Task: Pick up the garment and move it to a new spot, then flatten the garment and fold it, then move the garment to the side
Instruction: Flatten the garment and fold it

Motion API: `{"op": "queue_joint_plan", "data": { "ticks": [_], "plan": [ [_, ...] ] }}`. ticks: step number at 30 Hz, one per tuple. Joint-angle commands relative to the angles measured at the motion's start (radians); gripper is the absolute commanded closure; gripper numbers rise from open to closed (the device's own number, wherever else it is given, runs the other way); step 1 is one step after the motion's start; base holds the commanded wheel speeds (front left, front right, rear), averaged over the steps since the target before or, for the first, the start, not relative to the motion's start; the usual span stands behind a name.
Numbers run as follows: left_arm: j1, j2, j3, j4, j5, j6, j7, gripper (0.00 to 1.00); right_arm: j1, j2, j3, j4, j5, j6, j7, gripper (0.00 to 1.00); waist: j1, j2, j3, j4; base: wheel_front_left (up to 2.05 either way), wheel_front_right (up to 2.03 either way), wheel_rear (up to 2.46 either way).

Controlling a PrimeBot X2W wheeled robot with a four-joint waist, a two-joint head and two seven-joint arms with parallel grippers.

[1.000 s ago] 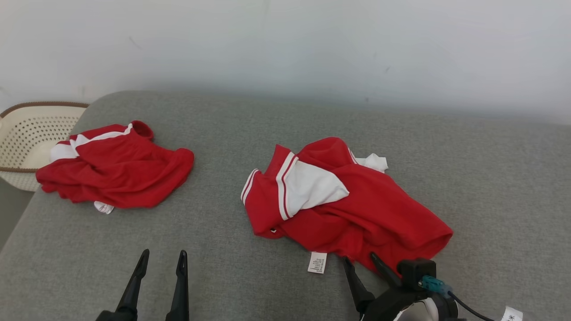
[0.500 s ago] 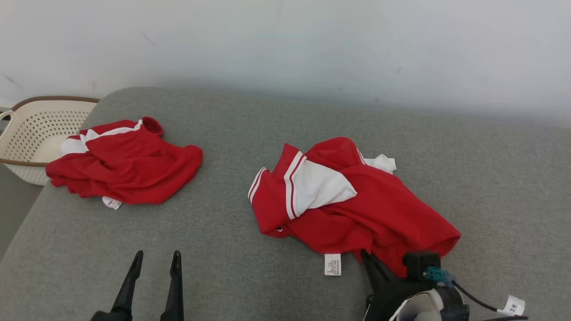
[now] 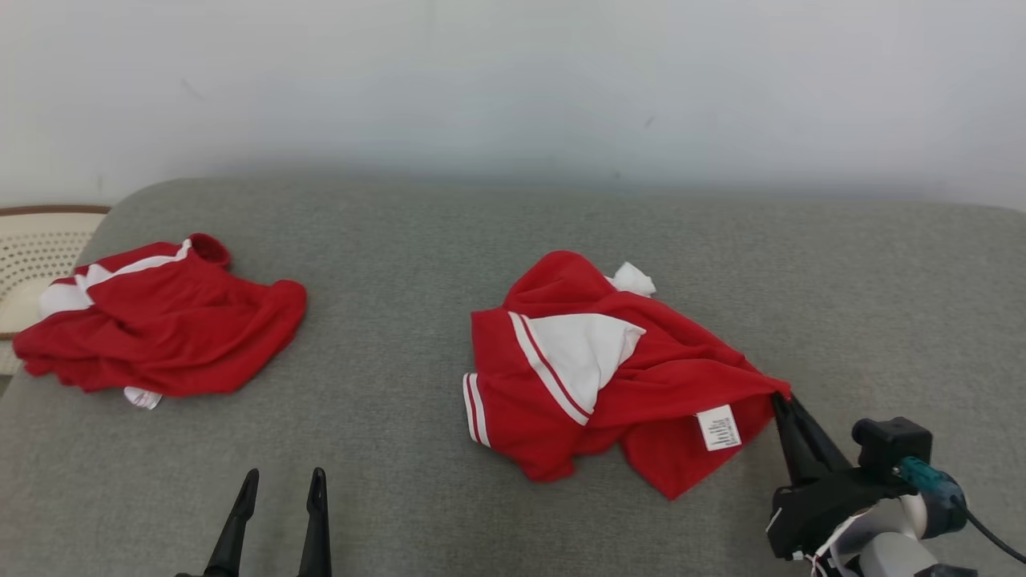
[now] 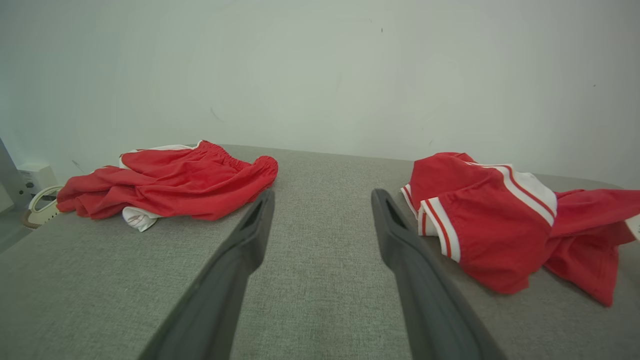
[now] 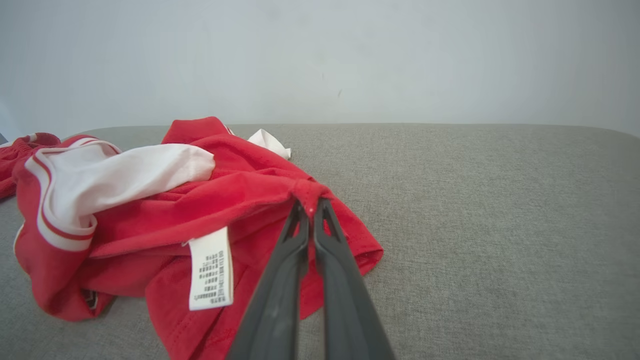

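Observation:
A crumpled red garment (image 3: 609, 369) with white panels and stripes lies mid-right on the grey cushion (image 3: 481, 240); its white care label (image 3: 719, 427) faces up. My right gripper (image 3: 779, 397) is shut on the garment's red edge at its right end, lifting that corner slightly. In the right wrist view the two fingers (image 5: 295, 240) pinch a bunched fold of the garment (image 5: 240, 200). My left gripper (image 3: 280, 489) stands open at the lower left, holding nothing; in the left wrist view its fingers (image 4: 255, 235) frame bare cushion, with the garment (image 4: 480, 215) to their right.
A second red and white garment (image 3: 160, 320) lies bunched at the cushion's left end. A perforated cream basket (image 3: 32, 248) with a brown rim sits past the left edge. A pale wall stands behind the cushion.
My right gripper has shut on the garment's edge and pulled it right and up, turning the garment and carrying its label along. The camera has also shifted.

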Motion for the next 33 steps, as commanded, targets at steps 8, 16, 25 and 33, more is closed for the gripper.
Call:
{"op": "queue_joint_plan", "data": {
  "ticks": [8, 16, 25, 33],
  "plan": [
    [0.007, -0.001, -0.010, -0.003, -0.011, 0.014, -0.005, 0.00, 0.117, -0.045, -0.135, -0.206, -0.061, 0.000, 0.106, 1.00, -0.0001, -0.0001, -0.004, -0.087, 0.00, 0.00, 0.00],
    [0.009, -0.001, -0.021, 0.005, -0.021, 0.020, -0.005, 0.00, 0.235, -0.045, -0.271, -0.306, -0.094, 0.000, 0.204, 0.90, -0.0001, -0.0001, -0.010, -0.101, 0.00, 0.00, 0.00],
    [0.012, -0.002, -0.021, 0.019, -0.014, 0.009, -0.005, 0.00, 0.261, -0.004, -0.294, -0.360, -0.112, 0.000, 0.228, 0.00, -0.0001, -0.0001, -0.021, -0.084, 0.00, 0.00, 0.00],
    [0.023, -0.002, -0.014, 0.009, -0.013, 0.008, -0.005, 0.00, 0.268, 0.014, -0.283, -0.432, -0.116, 0.000, 0.162, 0.00, -0.0001, -0.0001, -0.024, -0.071, 0.00, 0.00, 0.00]
  ]
}}
